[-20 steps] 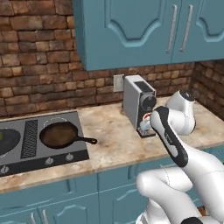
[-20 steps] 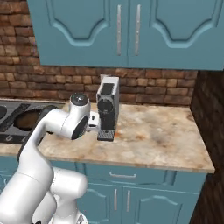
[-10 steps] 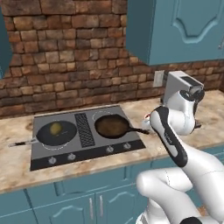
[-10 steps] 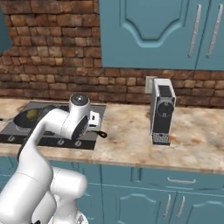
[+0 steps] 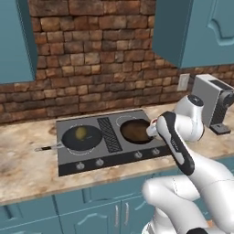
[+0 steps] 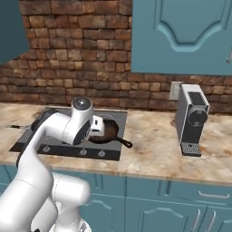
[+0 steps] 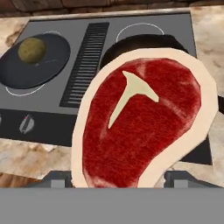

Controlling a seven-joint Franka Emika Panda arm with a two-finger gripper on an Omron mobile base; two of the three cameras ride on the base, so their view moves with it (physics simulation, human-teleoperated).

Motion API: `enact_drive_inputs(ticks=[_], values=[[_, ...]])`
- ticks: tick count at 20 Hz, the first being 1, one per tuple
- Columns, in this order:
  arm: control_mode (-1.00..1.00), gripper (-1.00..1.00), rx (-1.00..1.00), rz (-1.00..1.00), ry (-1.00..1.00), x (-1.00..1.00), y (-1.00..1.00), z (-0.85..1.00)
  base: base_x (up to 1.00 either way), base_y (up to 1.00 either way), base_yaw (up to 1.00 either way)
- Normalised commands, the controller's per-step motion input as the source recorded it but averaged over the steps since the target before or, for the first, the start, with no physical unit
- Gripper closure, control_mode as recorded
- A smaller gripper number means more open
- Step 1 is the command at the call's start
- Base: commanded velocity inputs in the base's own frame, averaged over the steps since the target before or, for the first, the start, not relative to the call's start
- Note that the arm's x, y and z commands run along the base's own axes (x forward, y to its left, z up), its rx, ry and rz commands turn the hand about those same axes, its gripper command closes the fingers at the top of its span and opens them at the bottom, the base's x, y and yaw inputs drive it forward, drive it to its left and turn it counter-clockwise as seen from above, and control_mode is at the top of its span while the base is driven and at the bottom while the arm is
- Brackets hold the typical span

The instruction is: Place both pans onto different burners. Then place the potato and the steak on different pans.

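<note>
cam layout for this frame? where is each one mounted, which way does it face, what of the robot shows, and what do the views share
Left base view: behind the arm to its left, facing the brick wall; cooktop, black pan with potato; arm at lower right.
Right base view: behind, to its right; skillet, coffee machine; arm at lower left.
Hand view: on the hand, looking down along the gripper at the steak it holds above the cooktop.
Shared: cooktop and both pans.

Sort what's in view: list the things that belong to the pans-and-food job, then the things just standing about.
Belongs to the job:
black pan on the left burner
potato in that pan
brown skillet on the right burner
steak, held in the gripper
cooktop

Just standing about:
coffee machine
wall outlet
cabinets
</note>
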Motion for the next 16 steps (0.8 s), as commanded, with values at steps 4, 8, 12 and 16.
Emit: enact_drive_inputs(ticks=[4,8,12,16], values=[[1.0,1.0,0.0,0.0,0.0,0.0,0.0,0.0,0.6,0.09,0.04],[1.0,1.0,0.0,0.0,0.0,0.0,0.0,0.0,0.5,0.05,0.01],[1.0,1.0,0.0,0.0,0.0,0.0,0.0,0.0,0.42,0.08,0.01],[-1.0,1.0,0.0,0.0,0.0,0.16,0.04,0.0,0.4,0.09,0.0]])
